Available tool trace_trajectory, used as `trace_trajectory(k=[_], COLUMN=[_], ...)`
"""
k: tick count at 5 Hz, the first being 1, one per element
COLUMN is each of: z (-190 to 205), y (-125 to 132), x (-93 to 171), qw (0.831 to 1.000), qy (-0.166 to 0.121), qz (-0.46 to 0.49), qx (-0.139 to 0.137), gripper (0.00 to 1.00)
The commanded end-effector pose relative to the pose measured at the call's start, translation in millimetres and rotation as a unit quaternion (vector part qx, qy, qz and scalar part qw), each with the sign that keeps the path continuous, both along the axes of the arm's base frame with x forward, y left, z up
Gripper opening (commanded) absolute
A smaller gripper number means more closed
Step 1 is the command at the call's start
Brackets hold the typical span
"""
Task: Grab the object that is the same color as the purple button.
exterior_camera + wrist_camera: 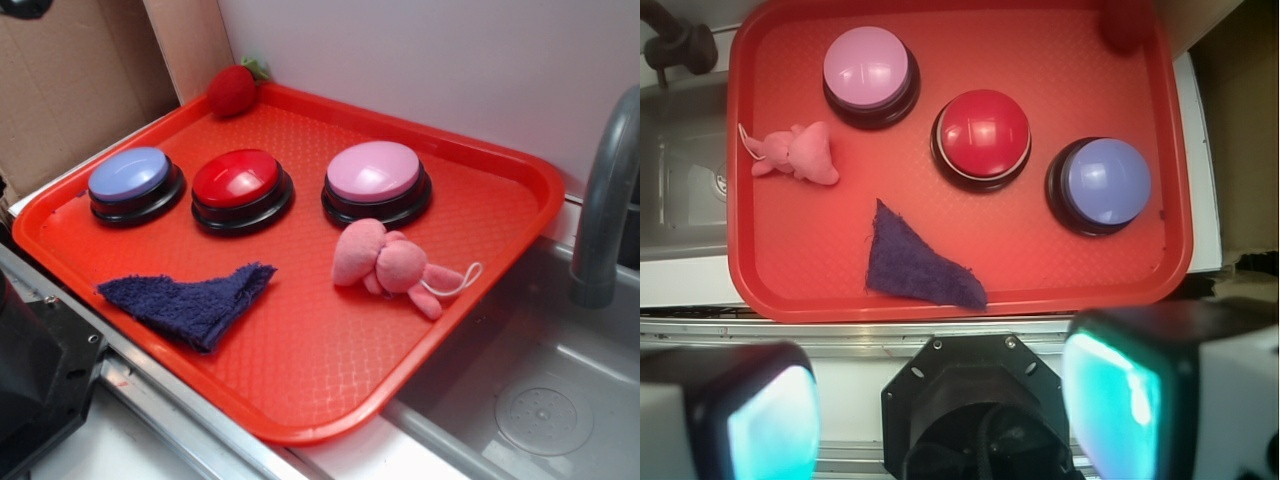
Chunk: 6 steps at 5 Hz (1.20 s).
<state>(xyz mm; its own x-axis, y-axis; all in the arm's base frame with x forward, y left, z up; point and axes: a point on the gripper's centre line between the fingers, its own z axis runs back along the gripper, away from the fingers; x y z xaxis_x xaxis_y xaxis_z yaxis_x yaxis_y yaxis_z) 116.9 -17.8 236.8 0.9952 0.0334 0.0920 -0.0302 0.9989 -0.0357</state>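
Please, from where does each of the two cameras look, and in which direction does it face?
Exterior: sits beside and above the red tray, looking down at an angle; a dark block at the lower left edge may be part of the robot.
Wrist: sits high on the arm, looking almost straight down; the open gripper fills the bottom, fingers apart, above the counter beside the tray.
Shared: purple button, red button, pink button, navy rag, pink plush toy, sink.

Navy rag (190, 301) (fuzzy), periwinkle button (130, 175), red button (237, 179), pink button (374, 171), pink toy (388, 264), red diamond-textured tray (300, 370).
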Motion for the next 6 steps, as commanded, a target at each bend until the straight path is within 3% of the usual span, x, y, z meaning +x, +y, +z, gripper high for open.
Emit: trace_trajectory(k=[1, 2, 4, 6], z=[0.0, -27.7, -85.4, -168.0], y=[0.0, -18.7, -35.7, -39.9], x=[0.0, 18.7, 42.1, 40.6], qw=[1.000, 0.998, 0.994, 0.995], qy=[0.000, -0.032, -0.049, -0.004], qz=[0.000, -0.052, -0.094, -0.096], qx=[0.000, 0.006, 0.006, 0.032], gripper=[1.00, 1.00, 1.00, 1.00])
